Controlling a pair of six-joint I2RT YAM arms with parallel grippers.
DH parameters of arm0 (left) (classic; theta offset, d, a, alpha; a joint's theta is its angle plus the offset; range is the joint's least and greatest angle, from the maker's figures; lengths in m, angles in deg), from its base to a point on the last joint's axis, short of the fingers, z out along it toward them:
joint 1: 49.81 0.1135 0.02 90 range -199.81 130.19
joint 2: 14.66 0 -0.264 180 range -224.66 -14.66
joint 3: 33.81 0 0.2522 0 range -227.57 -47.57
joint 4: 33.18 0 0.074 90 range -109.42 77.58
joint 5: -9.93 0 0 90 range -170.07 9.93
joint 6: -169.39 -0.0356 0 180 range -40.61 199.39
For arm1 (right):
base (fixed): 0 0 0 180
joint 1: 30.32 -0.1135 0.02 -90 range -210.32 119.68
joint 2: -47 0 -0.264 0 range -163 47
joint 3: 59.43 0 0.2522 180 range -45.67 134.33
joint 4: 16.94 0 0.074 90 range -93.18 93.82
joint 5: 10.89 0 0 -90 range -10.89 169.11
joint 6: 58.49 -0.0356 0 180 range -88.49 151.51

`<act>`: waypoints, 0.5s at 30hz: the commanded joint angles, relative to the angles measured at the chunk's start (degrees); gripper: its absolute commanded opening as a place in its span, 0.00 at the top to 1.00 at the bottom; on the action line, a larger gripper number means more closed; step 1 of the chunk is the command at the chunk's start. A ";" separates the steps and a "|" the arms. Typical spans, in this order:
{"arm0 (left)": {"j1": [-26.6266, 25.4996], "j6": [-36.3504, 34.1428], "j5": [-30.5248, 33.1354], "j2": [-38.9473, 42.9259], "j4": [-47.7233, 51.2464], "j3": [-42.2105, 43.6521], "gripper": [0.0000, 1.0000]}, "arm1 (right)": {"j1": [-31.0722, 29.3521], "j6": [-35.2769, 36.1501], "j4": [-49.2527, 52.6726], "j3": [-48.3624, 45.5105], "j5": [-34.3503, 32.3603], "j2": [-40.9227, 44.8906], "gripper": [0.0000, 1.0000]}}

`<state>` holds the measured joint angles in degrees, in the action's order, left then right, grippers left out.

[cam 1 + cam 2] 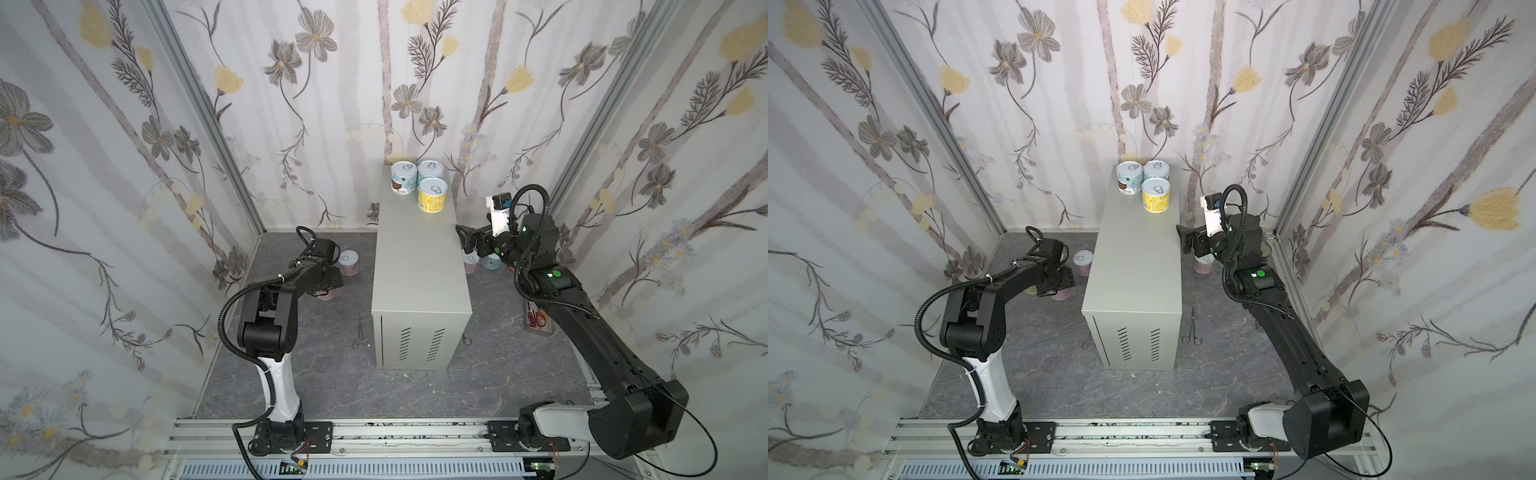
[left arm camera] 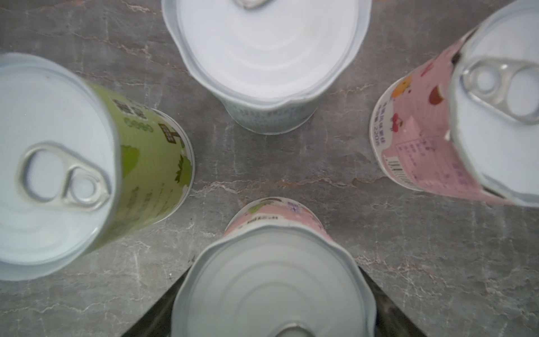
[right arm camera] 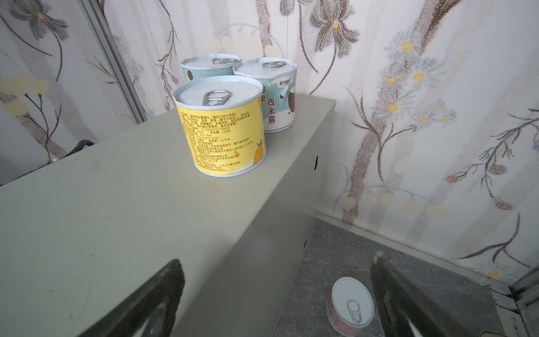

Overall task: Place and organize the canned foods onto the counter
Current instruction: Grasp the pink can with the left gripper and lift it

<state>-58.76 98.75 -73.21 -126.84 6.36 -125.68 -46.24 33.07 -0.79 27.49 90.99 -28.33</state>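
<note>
pink can (image 2: 271, 216) upright on tabletop (image 2: 262, 175) left of counter (image 1: 415, 257), flanked by left gripper (image 2: 274, 271) fingers; cannot tell if clenched. squeeze centred below lid rim, lift straight, clear of green can (image 2: 151, 151). right gripper (image 3: 277, 259) spread, empty.

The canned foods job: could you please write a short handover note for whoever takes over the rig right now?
Left gripper: straddles a pink-labelled short can on the grey marbled tabletop; grip not confirmed.
Right gripper: open, empty, at the right edge of the tall light-grey metal counter.
Done: two pale-blue cans and a yellow can stand at the counter's far end.
To do: a green can, a pale-blue can and a second pink can near the left gripper; another pink can right of the counter.
</note>
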 commanded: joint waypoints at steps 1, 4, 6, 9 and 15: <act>0.07 0.51 -0.26 -0.22 -0.12 0.39 0.28 | 0.15 0.28 -2.40 -0.26 0.71 0.62 0.00; 0.07 0.36 0.02 -0.06 -0.03 0.63 0.33 | 0.39 0.37 -2.48 -0.44 0.73 1.14 0.00; 0.07 0.27 0.18 0.26 0.19 0.87 0.38 | 0.46 0.37 -2.62 -0.61 0.74 1.56 0.00; 0.07 0.16 0.27 1.52 0.54 1.28 0.42 | 0.65 0.37 -2.89 -0.96 0.64 2.41 0.00; 0.07 -0.15 -0.23 6.81 3.05 0.84 0.45 | 0.92 0.28 -4.17 -1.27 0.60 3.68 0.00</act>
<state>-58.76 98.84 -73.69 -122.56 8.79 -124.19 -45.41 33.07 -1.64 26.29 91.16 -25.29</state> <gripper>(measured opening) 0.720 0.996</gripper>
